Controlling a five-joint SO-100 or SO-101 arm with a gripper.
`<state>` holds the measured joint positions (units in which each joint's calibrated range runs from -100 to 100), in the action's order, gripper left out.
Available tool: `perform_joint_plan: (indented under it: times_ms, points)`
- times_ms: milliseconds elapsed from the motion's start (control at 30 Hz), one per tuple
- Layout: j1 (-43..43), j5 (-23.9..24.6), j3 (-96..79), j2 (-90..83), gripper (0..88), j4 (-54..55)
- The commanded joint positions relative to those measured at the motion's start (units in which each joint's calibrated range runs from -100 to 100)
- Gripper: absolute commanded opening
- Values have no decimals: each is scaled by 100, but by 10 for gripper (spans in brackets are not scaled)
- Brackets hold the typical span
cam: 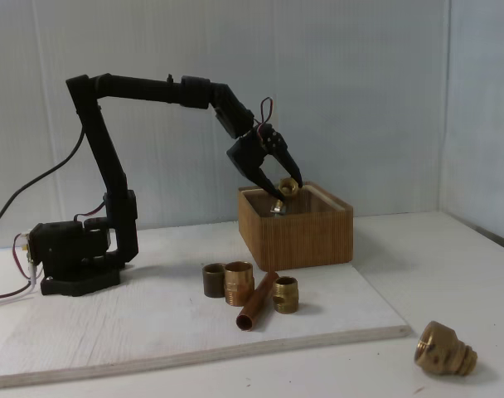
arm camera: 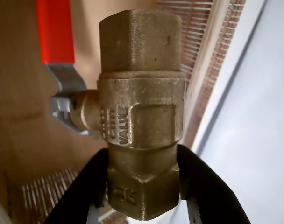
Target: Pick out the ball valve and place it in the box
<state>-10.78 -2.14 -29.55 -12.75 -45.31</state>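
Wrist view is showing the ball valve (arm camera: 141, 116) gripped at its lower hexagonal end between the two black fingers (arm camera: 83, 191), which are closing on it from either side. The valve's long axis is running up the frame, across the camera's view, with the raised lettering on its middle band facing the lens. Its red lever handle (arm camera: 54, 30) is sticking out to the left on a grey metal stem, pointing up the frame and lying roughly parallel to the body. Behind the valve, the pale floor and ribbed walls of the box (arm camera: 202, 60) are filling the background, so the valve is looking to be hanging inside the box's outline.

In the fixed view, the gripper (cam: 278, 192) is holding the valve (cam: 288, 186) just above the rim of the wooden box (cam: 298, 232), over its back part, with the arm reaching across from its base at the left end of the white board (cam: 152, 323). The valve is not yet resting on the box floor.

Judging from this, the placing step is nearly done: the valve is lying directly below the jaws and over the opening, so the coming move is probably a short lowering and a release. The handle jutting sideways could catch the left wall if the drop drifts that way.

Near the board's front edge, short brass sleeves (cam: 239, 282) and a copper pipe (cam: 256, 302) are lying well apart from the box, and a stepped brass cap (cam: 445, 348) is sitting off the board's right corner.
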Motion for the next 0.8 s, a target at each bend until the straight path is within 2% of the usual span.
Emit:
perform_joint_plan:
  times_ms: [0, 467, 767]
  points:
    - [-58, -3, -41, -315, 34, 274]
    - [-472, -3, -520, -306, 35, 300]
    - [-413, -3, -547, -306, 36, 300]
